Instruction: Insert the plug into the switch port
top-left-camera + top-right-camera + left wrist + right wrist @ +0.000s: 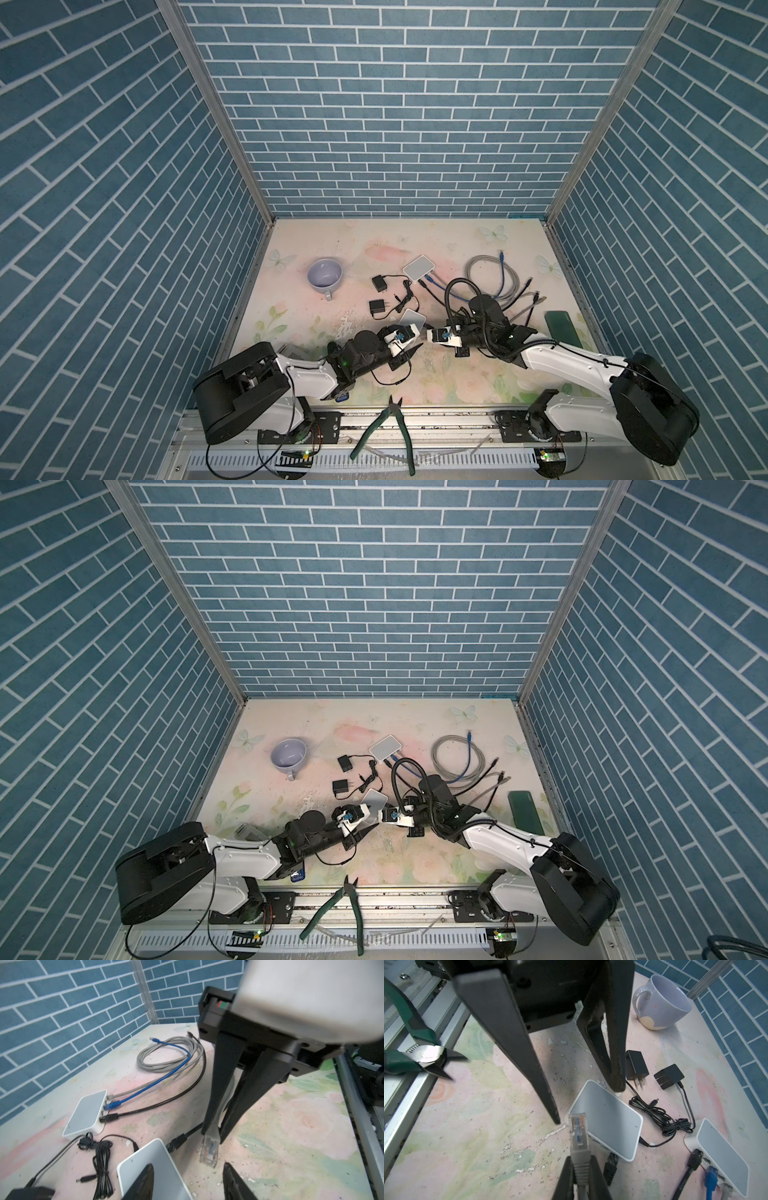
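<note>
A clear plug with a grey boot sticks out of my right gripper, which is shut on the boot. Its tip points at the corner of the near white switch and is outside any port. My left gripper is open, with one finger over the switch and the other apart from it. The plug hangs between those fingertips. In both top views the two grippers meet at mid-table: left gripper, right gripper, switch. A black connector sits at the switch's port edge.
A second white switch farther back has blue, black and grey cables plugged in. Coiled cables, two black power adapters, a lilac mug, green cutters on the front rail, and a dark green block at right.
</note>
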Robot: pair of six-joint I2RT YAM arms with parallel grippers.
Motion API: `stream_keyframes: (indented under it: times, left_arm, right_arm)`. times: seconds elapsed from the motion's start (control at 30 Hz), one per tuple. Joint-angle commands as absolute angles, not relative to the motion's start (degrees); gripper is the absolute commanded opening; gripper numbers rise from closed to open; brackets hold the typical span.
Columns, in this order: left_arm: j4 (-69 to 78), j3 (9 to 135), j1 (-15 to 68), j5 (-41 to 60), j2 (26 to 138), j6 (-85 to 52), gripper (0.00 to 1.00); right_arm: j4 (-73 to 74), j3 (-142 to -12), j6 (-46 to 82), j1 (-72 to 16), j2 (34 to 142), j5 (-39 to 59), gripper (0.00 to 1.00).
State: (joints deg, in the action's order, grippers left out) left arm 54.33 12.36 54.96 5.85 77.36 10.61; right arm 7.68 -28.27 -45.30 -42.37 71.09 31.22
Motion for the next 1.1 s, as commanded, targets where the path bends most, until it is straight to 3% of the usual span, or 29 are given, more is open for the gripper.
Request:
stream_keyframes:
  times: [0.0,0.1,0.27,0.5,0.8,1.07]
  left_arm:
    - [48.4,13.1,54.0,1.4,73.5,3.6,0.57]
    - [36.3,15.9,53.2,-1.2,69.3,-0.8,0.61]
    - [17.4,21.2,49.8,-3.3,63.9,-8.8,0.78]
    - [11.0,22.1,42.5,3.4,64.2,-18.4,0.99]
    - [6.9,26.7,42.2,3.9,70.8,-22.9,1.0]
    - [12.9,26.4,42.2,5.1,75.4,-25.2,0.99]
  right_arm:
    - [5.9,-28.8,-41.9,-42.5,72.3,29.4,0.0]
    - [4.8,-29.4,-39.5,-42.6,73.0,28.3,0.0]
    - [3.7,-30.0,-34.0,-42.8,73.7,26.0,0.0]
    - [2.2,-30.9,-27.3,-44.1,73.1,21.6,0.0]
    - [-1.0,-33.1,-24.7,-47.9,75.6,15.6,0.0]
    - [-1.5,-35.8,-19.7,-51.7,80.8,7.6,0.0]
